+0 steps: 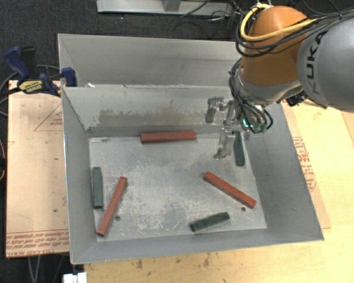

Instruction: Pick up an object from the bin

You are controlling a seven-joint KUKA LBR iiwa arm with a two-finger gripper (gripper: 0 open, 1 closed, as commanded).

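My gripper (224,148) hangs low over the back right part of the bin, under the orange wrist cover. A short dark green bar (239,151) stands nearly lengthwise right beside it, on its right; whether it is gripped or lies on the floor I cannot tell. A long red bar (229,190) lies slanted just in front of the gripper. Another red bar (168,137) lies flat along the back wall, to the gripper's left.
A dark green bar (209,221) lies near the front wall. At the left, a dark green bar (97,187) and a slanted red bar (111,206) lie side by side. The bin's sloping right wall is close to the gripper.
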